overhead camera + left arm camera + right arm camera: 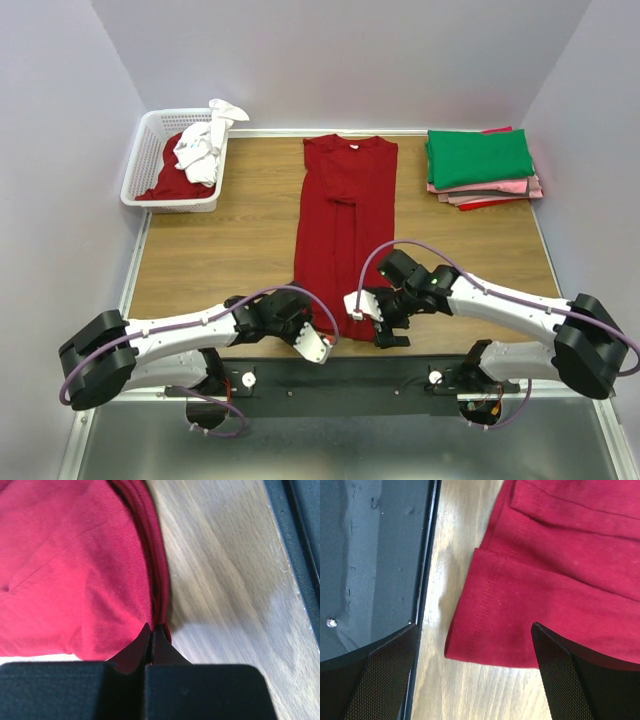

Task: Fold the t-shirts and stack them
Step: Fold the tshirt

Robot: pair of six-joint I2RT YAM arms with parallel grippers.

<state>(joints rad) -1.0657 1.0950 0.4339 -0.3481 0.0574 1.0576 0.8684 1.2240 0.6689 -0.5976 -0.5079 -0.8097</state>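
Left pincer (151,631) clamped on edge of dark red cloth t-shirt (340,210), right pincer (476,630) gaping empty over its hem; white plastic lattice basket (138,172), green-topped folded t-shirt stack (480,160) well apart.

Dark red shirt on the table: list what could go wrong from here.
1. The left claw is shut on just the edge of the dark red shirt, at its layered fold; it may slip off or catch only some layers.
2. The right claw is open over the shirt's hem, gripping nothing; lifting now could skew the fold.
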